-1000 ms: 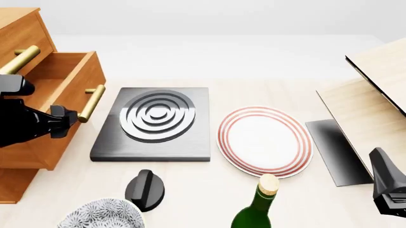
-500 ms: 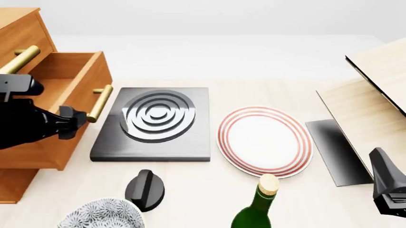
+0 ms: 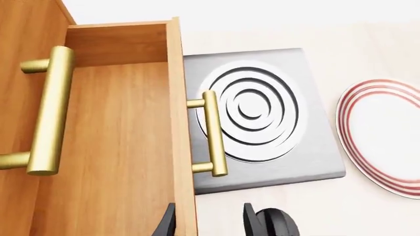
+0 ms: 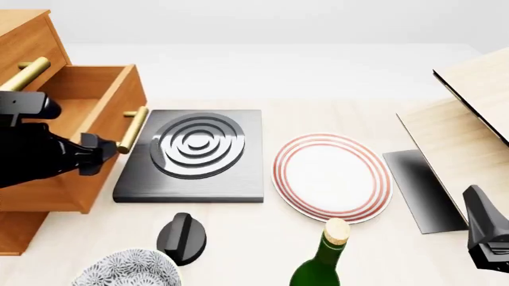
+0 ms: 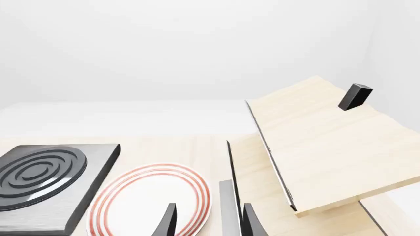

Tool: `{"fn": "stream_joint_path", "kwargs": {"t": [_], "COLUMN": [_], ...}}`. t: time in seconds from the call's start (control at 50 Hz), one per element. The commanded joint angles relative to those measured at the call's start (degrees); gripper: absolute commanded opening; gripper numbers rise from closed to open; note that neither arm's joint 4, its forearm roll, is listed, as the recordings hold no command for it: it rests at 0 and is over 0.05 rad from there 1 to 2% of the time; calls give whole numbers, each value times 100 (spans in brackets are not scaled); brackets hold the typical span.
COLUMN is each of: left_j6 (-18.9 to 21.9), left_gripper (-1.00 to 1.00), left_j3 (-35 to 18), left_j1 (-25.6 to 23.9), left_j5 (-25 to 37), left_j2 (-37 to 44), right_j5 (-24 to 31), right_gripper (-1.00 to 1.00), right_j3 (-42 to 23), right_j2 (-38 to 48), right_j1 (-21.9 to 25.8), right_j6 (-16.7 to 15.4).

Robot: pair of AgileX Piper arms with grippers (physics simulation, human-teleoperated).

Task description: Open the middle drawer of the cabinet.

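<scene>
front view: the middle drawer [image 4: 75, 134] stands well out of the cabinet [image 4: 24, 36], its front beside the hob [image 4: 195, 156]
left gripper [image 4: 94, 156]: by the drawer's handle [image 4: 132, 130], grip unclear here
left wrist view: fingers apart, handle [image 3: 214, 132] beyond them, not held
right wrist view: right gripper [image 5: 208, 220] parted, idle over the plate [image 5: 152, 199]
progress: drawer looks open; only retreat left

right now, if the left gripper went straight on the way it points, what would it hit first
Most likely the brass handle of the middle drawer, just ahead in line with its open fingers; depth is unclear, so it might clip the drawer front first.
</scene>
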Motion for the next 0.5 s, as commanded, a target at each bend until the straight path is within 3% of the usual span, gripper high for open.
{"fn": "stream_joint_path", "kwargs": {"t": [0.02, 0.5], "left_j6": [163, 120], "left_gripper": [100, 100], "left_j3": [-138, -259], "left_j1": [-415, -721], "left_j5": [52, -31], "left_j2": [-72, 107], "right_j5": [-1, -1], "right_gripper": [100, 100], "right_j3": [1, 1], "right_j2": [0, 0], "right_j1": [0, 0], "right_j6": [-1, 0]}}
